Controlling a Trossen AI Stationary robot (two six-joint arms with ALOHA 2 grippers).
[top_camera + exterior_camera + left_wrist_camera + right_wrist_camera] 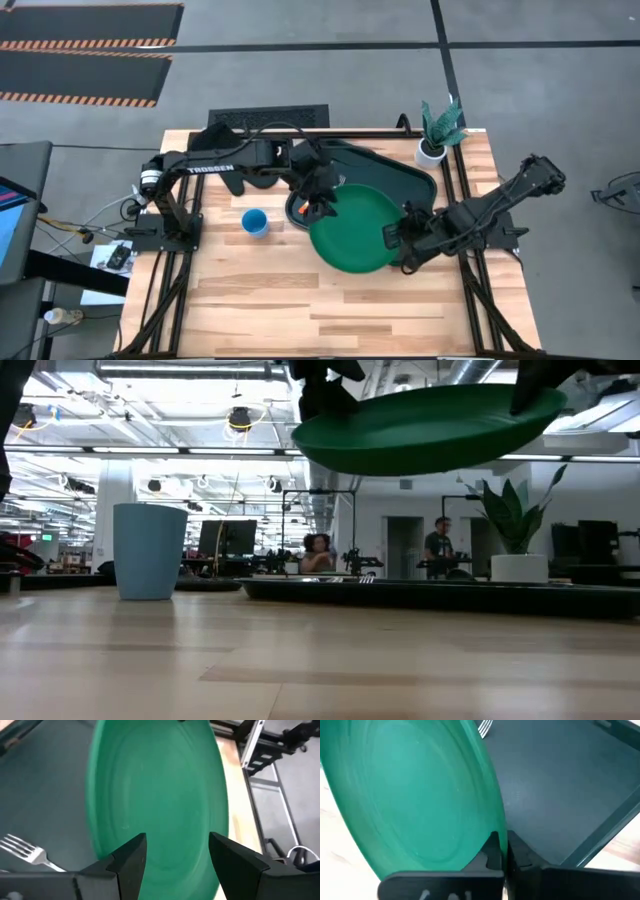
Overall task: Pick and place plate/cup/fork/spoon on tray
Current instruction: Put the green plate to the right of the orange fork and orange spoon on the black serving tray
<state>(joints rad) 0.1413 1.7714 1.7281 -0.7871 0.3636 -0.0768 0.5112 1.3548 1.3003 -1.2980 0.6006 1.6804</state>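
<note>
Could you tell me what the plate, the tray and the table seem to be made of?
The plate, pinched at its rim by the right gripper, looks like moulded plastic: even green, faint rings, a soft sheen. The tray looks like dark matte plastic, smooth with a raised rim, though coated metal is possible. The table is wood: pale joined strips with visible grain, like butcher block.
</note>
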